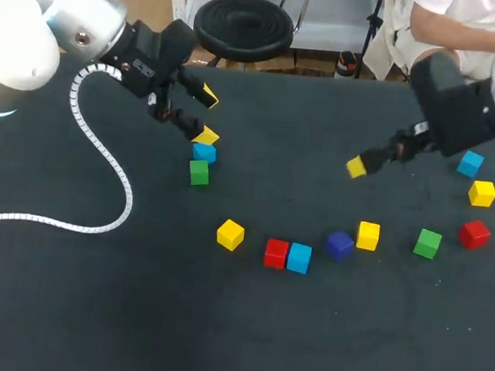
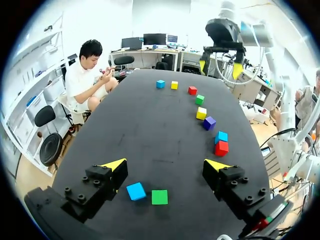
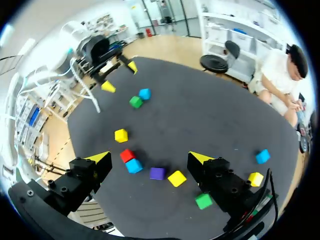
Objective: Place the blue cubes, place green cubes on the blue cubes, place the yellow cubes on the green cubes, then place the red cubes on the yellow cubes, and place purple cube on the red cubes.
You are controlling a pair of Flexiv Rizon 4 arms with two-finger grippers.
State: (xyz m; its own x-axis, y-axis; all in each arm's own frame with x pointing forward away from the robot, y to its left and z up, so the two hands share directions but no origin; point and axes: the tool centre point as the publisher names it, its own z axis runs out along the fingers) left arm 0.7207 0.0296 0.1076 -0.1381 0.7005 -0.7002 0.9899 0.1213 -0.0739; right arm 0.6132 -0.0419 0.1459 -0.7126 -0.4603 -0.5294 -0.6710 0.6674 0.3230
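While left, right jaws gape empty, smooth blue cube (image 1: 204, 152) beside green cube (image 1: 198, 172), matte tabletop (image 1: 128, 315).

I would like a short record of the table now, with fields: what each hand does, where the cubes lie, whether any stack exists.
left hand: open, empty, close to a blue cube and a green cube
right hand: open, empty, no cube touched
middle pair: red cube and second blue cube, touching
purple cube: alone of its colour, next to a yellow cube
stacks: none; every cube lies on the table
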